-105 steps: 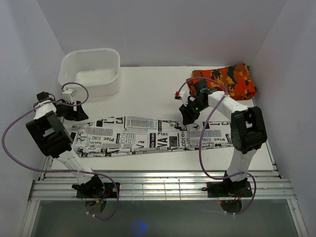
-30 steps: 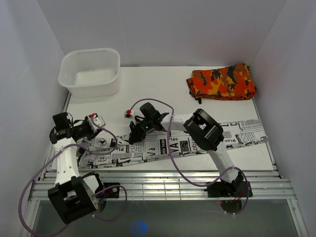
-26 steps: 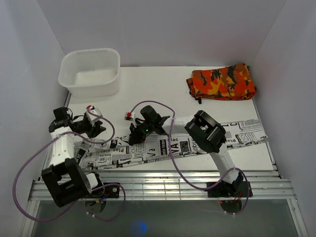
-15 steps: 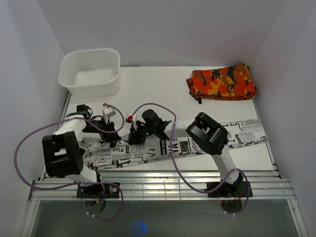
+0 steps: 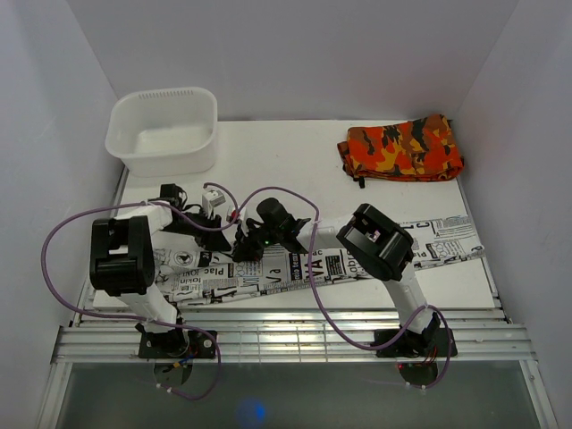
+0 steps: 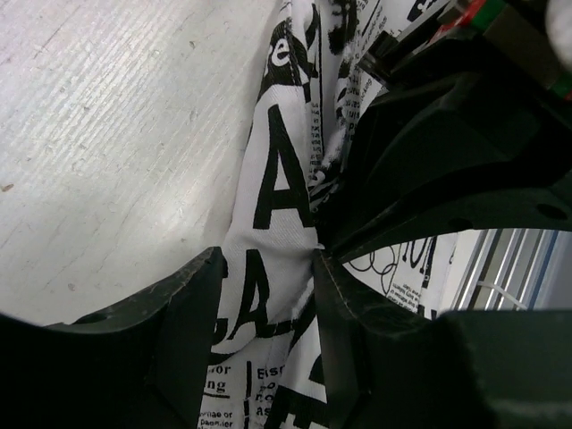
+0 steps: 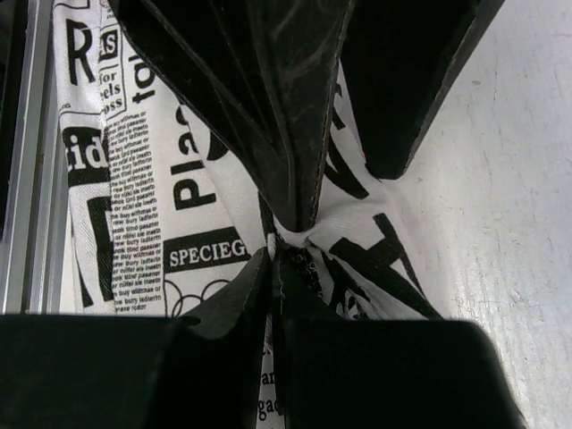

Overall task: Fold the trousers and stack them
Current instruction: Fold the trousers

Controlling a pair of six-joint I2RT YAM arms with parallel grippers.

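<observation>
Newsprint trousers lie strung out 9-to-3 along the worktop's near side, right claw pinched shut on a ridge of them toward the 9 o'clock end, left claw just beside it at 10 o'clock, half-open, probably only straddling that fold.

Bright, even white light falls from above onto the table in the top view, leaving only soft, short shadows; that view's near edge is dimmer, with a faint blue glint. Both wrist views turn dark toward their near edge, where the black fingers lose detail and blur, while the trousers print and the table grain stay sharp
</observation>
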